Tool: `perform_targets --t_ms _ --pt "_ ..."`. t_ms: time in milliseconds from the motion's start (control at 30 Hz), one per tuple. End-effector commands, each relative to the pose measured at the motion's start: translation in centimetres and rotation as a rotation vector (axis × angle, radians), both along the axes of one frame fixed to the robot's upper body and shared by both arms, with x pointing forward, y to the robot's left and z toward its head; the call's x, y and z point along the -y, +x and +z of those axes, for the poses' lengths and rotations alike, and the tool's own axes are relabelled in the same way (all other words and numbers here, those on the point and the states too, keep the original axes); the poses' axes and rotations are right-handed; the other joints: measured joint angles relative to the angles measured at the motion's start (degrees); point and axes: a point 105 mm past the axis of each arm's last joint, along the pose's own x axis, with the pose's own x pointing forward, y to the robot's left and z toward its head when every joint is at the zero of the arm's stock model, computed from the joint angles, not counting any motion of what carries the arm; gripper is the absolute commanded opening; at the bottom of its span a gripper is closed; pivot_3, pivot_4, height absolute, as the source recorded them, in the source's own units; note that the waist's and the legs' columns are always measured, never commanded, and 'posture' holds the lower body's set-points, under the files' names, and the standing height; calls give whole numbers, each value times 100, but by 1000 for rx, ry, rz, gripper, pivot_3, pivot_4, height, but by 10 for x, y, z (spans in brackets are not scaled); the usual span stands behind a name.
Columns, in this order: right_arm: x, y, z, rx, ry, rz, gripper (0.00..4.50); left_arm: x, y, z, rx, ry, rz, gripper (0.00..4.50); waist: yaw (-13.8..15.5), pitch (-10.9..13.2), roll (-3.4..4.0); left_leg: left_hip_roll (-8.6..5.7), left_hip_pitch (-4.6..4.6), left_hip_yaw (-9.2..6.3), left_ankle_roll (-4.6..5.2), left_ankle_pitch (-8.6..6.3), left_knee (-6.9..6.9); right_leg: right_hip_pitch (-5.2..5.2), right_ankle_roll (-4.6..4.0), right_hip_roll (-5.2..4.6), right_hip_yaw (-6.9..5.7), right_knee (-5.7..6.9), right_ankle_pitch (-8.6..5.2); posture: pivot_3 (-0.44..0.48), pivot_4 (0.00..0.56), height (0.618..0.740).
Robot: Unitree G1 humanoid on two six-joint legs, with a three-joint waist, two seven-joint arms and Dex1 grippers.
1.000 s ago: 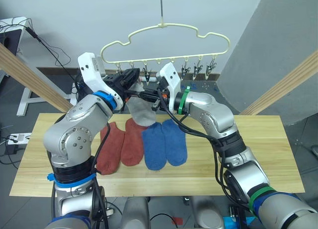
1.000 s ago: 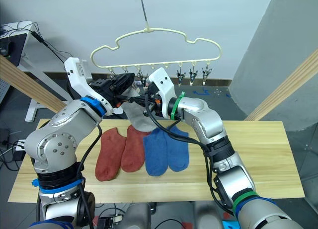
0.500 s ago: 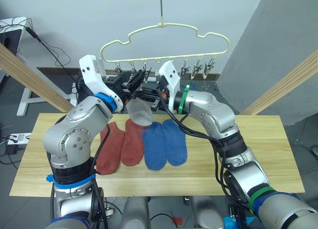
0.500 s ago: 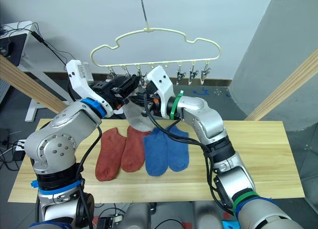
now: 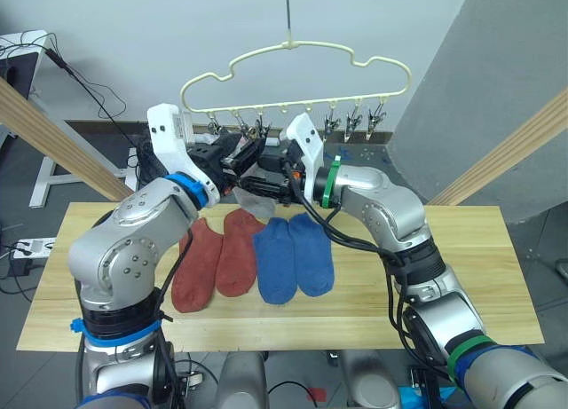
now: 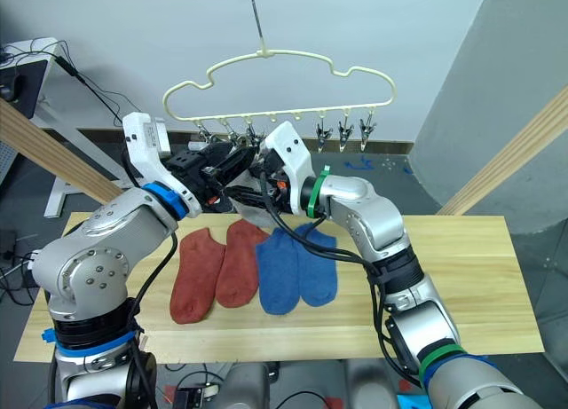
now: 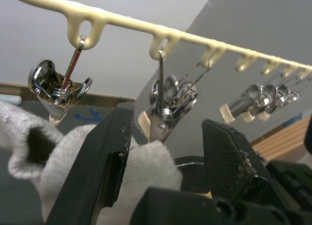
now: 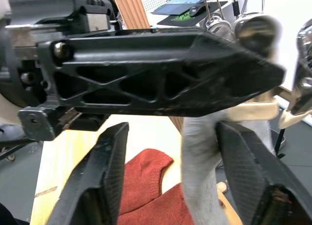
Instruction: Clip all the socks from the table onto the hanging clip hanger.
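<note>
Grey sock (image 7: 146,166) now raised to a clip (image 7: 163,112); both jaws look spread.

Even, bright indoor light fills the head views, with soft shadows under the arms on the counter (image 5: 497,249). In the left wrist view the clips (image 7: 168,100) glint sharply. The right wrist view is blurred toward the upper right.
</note>
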Motion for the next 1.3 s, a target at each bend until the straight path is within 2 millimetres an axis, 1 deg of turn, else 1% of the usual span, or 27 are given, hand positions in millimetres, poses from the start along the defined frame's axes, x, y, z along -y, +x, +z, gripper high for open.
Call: perform_targets --t_ms 33,233,400,433,667,767,800,900,967,1033,1133,1233,1300 --pt "-2 -12 9 36 24 45 2885 3 -14 10 51 32 -44 2527 1 0 0 0 0 1 0 0 0 0 0 0 0 0 0 -68 311 740" --pt "7 -23 2 10 3 54 2885 -4 -35 5 36 92 -83 2527 9 0 0 2 0 1 -1 0 -2 -2 0 0 1 -1 0 -56 308 740" --pt "19 -28 -3 -8 -23 46 2885 -5 -43 2 33 105 -101 2527 25 -1 -1 -1 0 -3 6 -2 1 0 -1 -1 -1 1 0 -48 307 740" --pt "23 -29 -4 -12 -28 45 2885 -4 -44 1 34 106 -104 2527 25 -1 -1 0 0 -5 5 -2 1 0 -4 0 -2 2 2 -49 307 740" --pt "58 -46 -3 -1 -72 22 2885 -15 -55 -8 50 157 -67 2527 36 -2 0 0 0 -7 5 -1 -1 0 -6 0 -3 2 4 -53 301 740" --pt "63 -49 -2 3 -81 19 2885 -18 -57 -10 55 169 -56 2527 33 -3 -1 1 3 -7 5 0 -1 0 -7 2 -2 5 4 -53 301 740" --pt "68 -51 -1 7 -84 18 2885 -20 -56 -11 67 182 -37 2527 33 -4 -1 1 3 -9 6 0 -1 0 -8 3 -3 5 5 -53 296 740" --pt "94 -69 5 32 -122 30 2885 -27 -61 -14 124 199 18 2527 75 -6 0 0 3 -9 6 1 -3 1 -10 2 -3 1 6 -56 287 740" --pt "105 -78 8 45 -135 35 2885 -32 -63 -15 160 202 51 2527 122 -7 -1 -2 1 -4 7 1 -3 2 -10 -1 0 -5 6 -57 282 740" --pt "113 -83 8 46 -146 36 2885 -35 -65 -17 186 215 69 2527 137 -14 -3 -1 2 -2 7 1 -3 2 -10 -1 0 -5 6 -62 281 740" --pt "119 -86 8 39 -156 29 2885 -36 -66 -19 217 243 73 2527 146 -37 -3 3 4 -8 10 3 -3 3 -15 7 -4 -2 9 -66 278 740" --pt "130 -93 13 56 -145 18 2885 -40 -69 -22 262 255 99 2527 153 -83 -2 0 5 -3 13 5 -2 5 -15 5 1 -3 10 -78 275 740" --pt "133 -97 13 48 -146 19 2885 -41 -70 -21 290 252 115 2527 153 -98 -4 -2 5 2 14 5 0 6 -11 4 4 -5 12 -104 278 740"
